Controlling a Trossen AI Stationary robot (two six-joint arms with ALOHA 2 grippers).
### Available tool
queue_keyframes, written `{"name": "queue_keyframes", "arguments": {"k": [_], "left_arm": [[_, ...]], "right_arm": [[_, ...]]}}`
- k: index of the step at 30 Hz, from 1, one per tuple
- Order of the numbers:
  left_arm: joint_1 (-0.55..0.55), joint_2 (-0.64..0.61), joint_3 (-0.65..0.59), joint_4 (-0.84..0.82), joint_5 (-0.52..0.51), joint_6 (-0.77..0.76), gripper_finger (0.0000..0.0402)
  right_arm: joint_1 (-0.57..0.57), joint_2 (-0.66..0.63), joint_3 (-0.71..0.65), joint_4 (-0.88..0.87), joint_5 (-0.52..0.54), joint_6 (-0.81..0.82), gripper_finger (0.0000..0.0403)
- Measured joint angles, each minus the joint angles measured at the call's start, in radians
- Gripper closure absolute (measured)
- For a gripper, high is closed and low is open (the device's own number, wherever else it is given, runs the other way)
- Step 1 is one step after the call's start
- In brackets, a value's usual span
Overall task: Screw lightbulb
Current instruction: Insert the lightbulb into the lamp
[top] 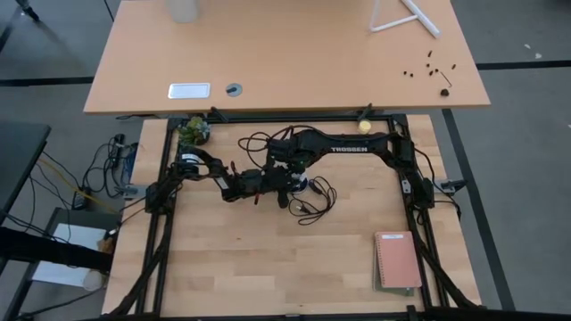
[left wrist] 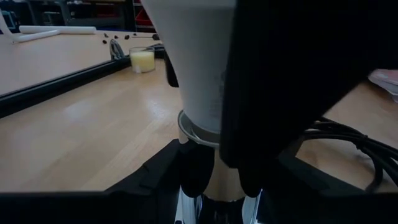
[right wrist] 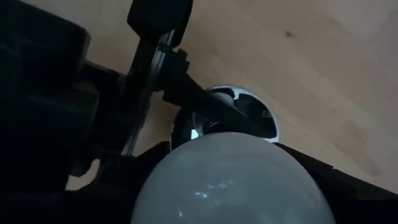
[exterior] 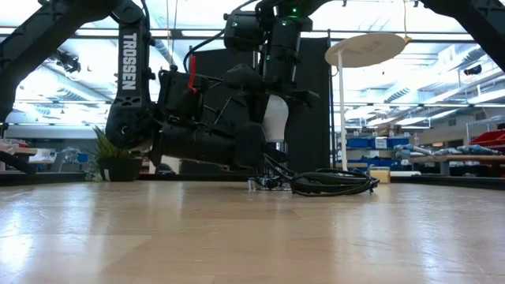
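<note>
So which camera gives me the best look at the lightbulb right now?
The low view: it shows the lightbulb upright in profile, between the arms above the cord. The left wrist view shows only its tapering neck from up close, the right wrist view only its round dome. In the high view the arms hide it.

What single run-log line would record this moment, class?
step: screwing in | right gripper: holds lightbulb from above | left gripper: clamps socket | bulb upright over socket | cord beside

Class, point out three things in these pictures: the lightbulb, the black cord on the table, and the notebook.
lightbulb (exterior: 274,118): low view, on its white glass body.
black cord (exterior: 331,183): low view, on the coiled loops lying on the table.
notebook (top: 397,259): high view, on the middle of its pinkish cover.
</note>
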Motion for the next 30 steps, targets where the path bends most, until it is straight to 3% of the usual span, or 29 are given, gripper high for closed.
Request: {"name": "queue_keyframes", "arguments": {"k": [14, 30], "left_arm": [[0.000, -0.001, 0.000, -0.005, 0.000, 0.000, 0.0211], [-0.001, -0.001, 0.000, -0.006, 0.000, 0.004, 0.0211]], "right_arm": [[-0.012, 0.006, 0.089, -0.077, 0.000, -0.297, 0.0041], [-0.012, 0.006, 0.095, -0.144, -0.023, -0.528, 0.0046]]}}
